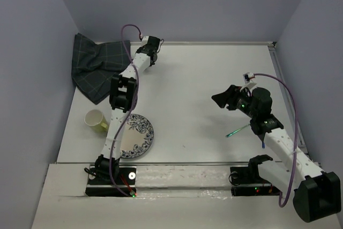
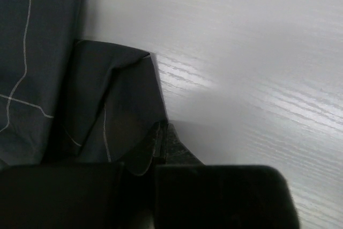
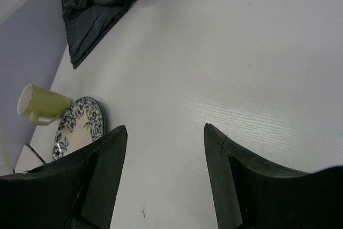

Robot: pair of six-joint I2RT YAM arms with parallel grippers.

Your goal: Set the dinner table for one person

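Dinner table (image 1: 203, 79): white top, filling the floor of the walled bay. The broad centre and far right lie bare, the best room for moving. Walls close the left, far and right sides, and the arm bases line the near edge. No place setting is laid out yet.

Checked cloth (image 1: 94, 71): dark grey, bunched in the far left corner against the wall. Risk: pulled by one corner, it is likely to drag in a heap rather than spread flat. It could also slip free if the hold is shallow.

Plate (image 1: 142, 132): blue-patterned, near left, partly under the left arm's lower link. Risk: cloth drawn toward the near side may sweep across it.

Left gripper (image 2: 162, 135): at the cloth's right edge, fingertips pressed together, seemingly pinching a corner fold. Open table lies to its right.

Right gripper (image 3: 163, 132): raised over the right half of the table, jaws spread, holding nothing. Risk: both arms crowding if they work the centre together.

Mug (image 1: 95, 119): pale yellow-green, near left, just beside the plate, close to the left wall. Risk: little room for approach from that side, and trailing cloth could tip it.

Green stick (image 1: 237, 130): thin, near right beside the right arm, kind not discernible. Risk: flat and slim, hard to grasp.
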